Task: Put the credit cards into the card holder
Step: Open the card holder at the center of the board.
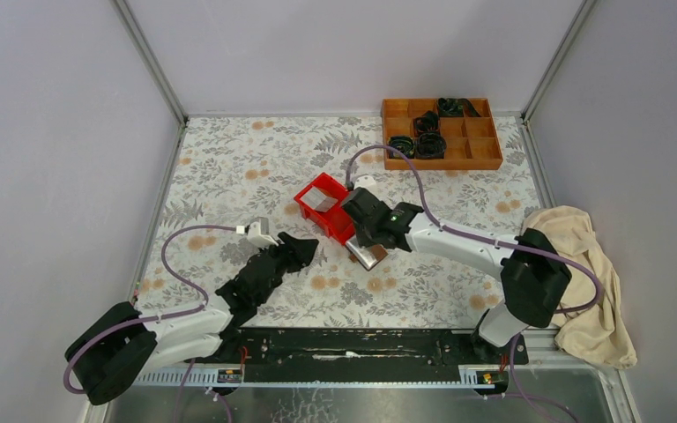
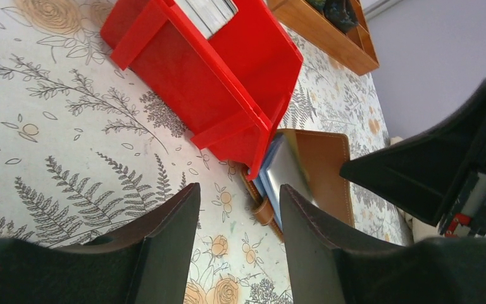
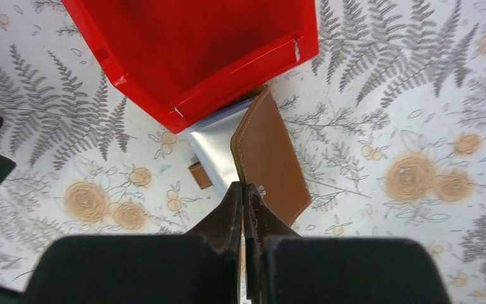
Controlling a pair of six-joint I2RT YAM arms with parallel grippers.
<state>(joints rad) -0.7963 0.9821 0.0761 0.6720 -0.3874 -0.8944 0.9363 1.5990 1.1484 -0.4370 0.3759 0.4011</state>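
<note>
The left arm lies low across the worktop [image 1: 229,167], stretched from its base toward the middle. The left fingers [image 2: 164,240] stand well apart with nothing between them, pointing at the corner of the red bin [image 2: 228,76] and the wallet [image 2: 326,171] just beyond it.

The right arm reaches in from the right, elbow bent and wrist turned down over the wallet. The right fingers [image 3: 243,196] are pressed together, their tips at the near edge of the wallet's flap, beside its snap stud [image 3: 261,189]. Whether they pinch anything there I cannot tell.

The red bin sits near the middle of the worktop and holds something flat and pale grey [image 2: 205,12], cut off by the edge of the left wrist view. At the far right corner an orange wooden tray [image 1: 485,163] has black coiled things [image 1: 429,145] in several of its compartments. A cream cloth [image 1: 586,264] is heaped at the right edge of the worktop.

The wallet is brown leather with pale stitching. It lies on the worktop against the bin's near corner, its top flap partly lifted over a blue-grey lining. The wallet's silver-grey card [image 3: 217,149] case lies tucked under that flap, its left half showing. The wallet's small strap tab [image 3: 197,175] pokes out beside the card case.
</note>
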